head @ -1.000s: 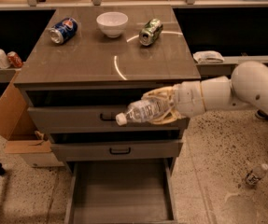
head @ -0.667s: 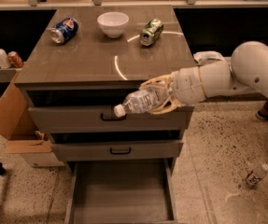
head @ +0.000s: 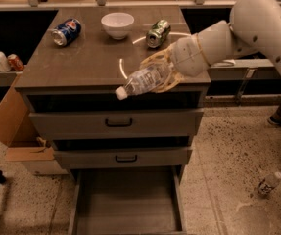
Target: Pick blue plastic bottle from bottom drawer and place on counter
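The arm (head: 257,18) is reaching in from the right, over the front right corner of the worktop (head: 81,58). The end effector (head: 160,75) is sitting at that corner, its tan fingers (head: 154,60) pinching the blue plastic bottle (head: 141,82) around its thicker end.

The blue plastic bottle is lying nearly flat in the grip and tilting slightly. Its white cap is pointing down and to the left, poking out past the front edge of the worktop, above the top drawer (head: 71,124). Whether the bottle is touching the worktop or hanging just over it cannot be told.

Other things on the worktop:
- A blue can (head: 65,32) is lying on its side towards the back left.
- A white bowl (head: 117,24) is sitting upright at the back, near the middle.
- A green can (head: 158,33) is lying on its side just right of the bowl and behind the end effector.

Cabinet front: the top drawer and the middle drawer (head: 81,158) are showing black handles, and both are standing slightly ajar. The bottom drawer (head: 128,199) is standing pulled well out, showing its plain flat floor.

Surroundings: a cardboard box (head: 8,126) is leaning against the cabinet's left side. A small bottle (head: 269,182) is lying on the speckled floor (head: 228,146), well to the right of the cabinet.
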Available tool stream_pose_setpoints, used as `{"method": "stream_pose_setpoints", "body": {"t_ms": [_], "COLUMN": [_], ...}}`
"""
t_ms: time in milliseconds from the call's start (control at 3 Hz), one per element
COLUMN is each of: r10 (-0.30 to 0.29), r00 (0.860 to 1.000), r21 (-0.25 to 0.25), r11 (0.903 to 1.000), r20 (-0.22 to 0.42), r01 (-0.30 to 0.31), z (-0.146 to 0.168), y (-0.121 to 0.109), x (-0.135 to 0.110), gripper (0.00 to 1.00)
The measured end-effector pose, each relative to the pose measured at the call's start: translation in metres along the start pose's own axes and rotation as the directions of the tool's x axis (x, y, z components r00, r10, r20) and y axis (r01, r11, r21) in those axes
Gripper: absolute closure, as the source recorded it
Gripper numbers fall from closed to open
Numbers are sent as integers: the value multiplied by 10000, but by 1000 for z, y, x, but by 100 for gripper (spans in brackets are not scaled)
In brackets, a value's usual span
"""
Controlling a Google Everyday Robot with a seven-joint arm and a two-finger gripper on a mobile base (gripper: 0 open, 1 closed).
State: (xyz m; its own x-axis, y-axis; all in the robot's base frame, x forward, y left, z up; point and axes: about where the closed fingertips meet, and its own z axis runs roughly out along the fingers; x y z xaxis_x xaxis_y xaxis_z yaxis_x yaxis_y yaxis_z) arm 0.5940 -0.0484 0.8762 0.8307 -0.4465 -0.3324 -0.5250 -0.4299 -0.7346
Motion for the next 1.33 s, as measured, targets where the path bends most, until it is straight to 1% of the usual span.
{"method": "stream_pose_setpoints", "body": {"t_ms": [333,667,1000,1333], "r10": [189,1215,2093,2664], "r00": [9997,9925,9778,9638], "r21": [-290,-208,-449,-790], "r11": [9994,9923,9769,9611], "r20": [-170,-161,9,120], "r01": [-193,-1219,-2091,-2646], "z": [3,11,26,39], "y": [-20,-37,-46,-52], "x": [19,48,68,81], "gripper": [100,100,100,100]}}
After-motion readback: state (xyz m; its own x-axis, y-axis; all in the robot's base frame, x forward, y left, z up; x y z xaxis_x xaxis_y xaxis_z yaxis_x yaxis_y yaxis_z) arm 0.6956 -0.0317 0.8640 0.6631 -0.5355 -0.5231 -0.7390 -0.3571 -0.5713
